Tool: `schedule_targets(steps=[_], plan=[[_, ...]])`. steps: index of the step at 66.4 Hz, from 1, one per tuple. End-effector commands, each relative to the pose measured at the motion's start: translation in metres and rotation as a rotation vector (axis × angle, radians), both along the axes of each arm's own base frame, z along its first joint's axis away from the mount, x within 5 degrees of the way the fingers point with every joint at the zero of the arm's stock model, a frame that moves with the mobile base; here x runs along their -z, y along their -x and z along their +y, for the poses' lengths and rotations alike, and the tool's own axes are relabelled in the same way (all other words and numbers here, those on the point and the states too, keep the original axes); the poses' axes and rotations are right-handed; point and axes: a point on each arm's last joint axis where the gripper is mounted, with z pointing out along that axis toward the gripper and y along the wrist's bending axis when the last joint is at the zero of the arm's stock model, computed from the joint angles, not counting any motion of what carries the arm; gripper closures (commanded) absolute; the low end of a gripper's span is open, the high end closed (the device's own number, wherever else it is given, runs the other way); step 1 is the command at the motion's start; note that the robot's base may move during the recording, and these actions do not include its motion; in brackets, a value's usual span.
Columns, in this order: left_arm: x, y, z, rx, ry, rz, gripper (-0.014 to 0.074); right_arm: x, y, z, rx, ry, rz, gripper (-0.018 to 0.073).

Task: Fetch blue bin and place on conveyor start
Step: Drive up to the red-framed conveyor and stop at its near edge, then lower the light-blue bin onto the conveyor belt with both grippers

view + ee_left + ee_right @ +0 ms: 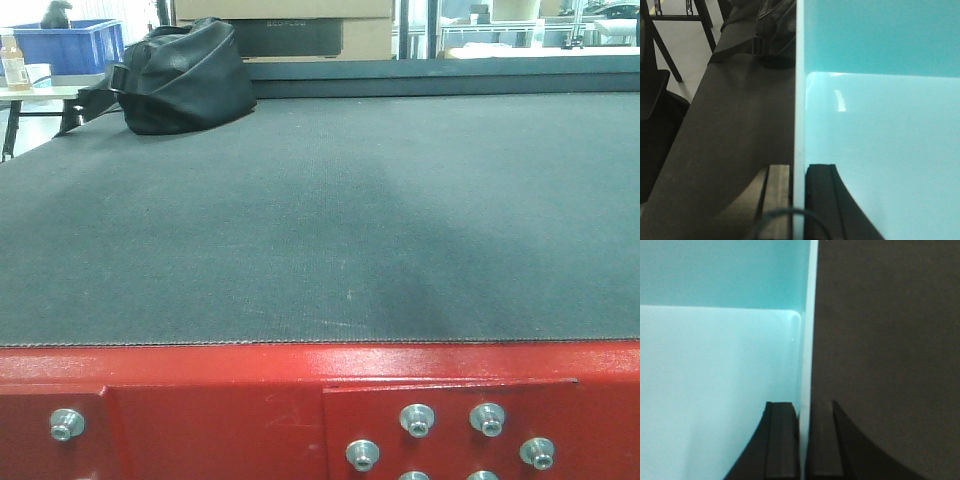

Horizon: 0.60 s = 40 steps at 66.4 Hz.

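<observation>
The left hand is clenched on the left wall of the bin, one finger outside and the other inside, both close against the thin wall. The right hand grips the opposite wall the same way, its inner finger over the pale cyan floor. The bin is over the belt, and dark belt shows just outside each gripped wall; whether the bin touches it cannot be told. A black bag lies on the belt's far left part, ahead of the left hand. A red frame with silver bolts edges the belt's near end.
</observation>
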Motion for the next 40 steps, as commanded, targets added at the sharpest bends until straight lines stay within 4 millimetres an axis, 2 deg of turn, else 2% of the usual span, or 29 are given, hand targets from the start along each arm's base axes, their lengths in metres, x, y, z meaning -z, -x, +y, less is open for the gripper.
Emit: schedule_targets(steps=[1,12,17,28,35,40], plan=[[-0.007,0.000,-0.006,0.057,0.012,-0.064,0.0708,-0.007,0.003,0.005,-0.039,-0.044,-0.036,0.0721],[0.000,0.001,-0.011,0.077,0.117,0.010,0.0708,-0.006,0.003,0.003,-0.033,-0.041,-0.029,0.0721],[0.007,-0.003,-0.012,0.073,0.178,0.064,0.0708,0.001,-0.001,0.001,-0.015,-0.022,-0.008,0.0721],[0.033,-0.019,-0.021,0.117,0.219,0.093,0.0708,0.036,-0.016,-0.009,0.006,-0.008,0.019,0.0721],[0.062,-0.025,-0.025,0.147,0.191,0.125,0.0708,0.058,-0.024,-0.014,-0.001,-0.028,0.005,0.0721],[0.080,-0.030,-0.024,0.169,0.238,0.126,0.0708,0.077,-0.028,-0.017,-0.009,-0.052,0.002,0.0721]])
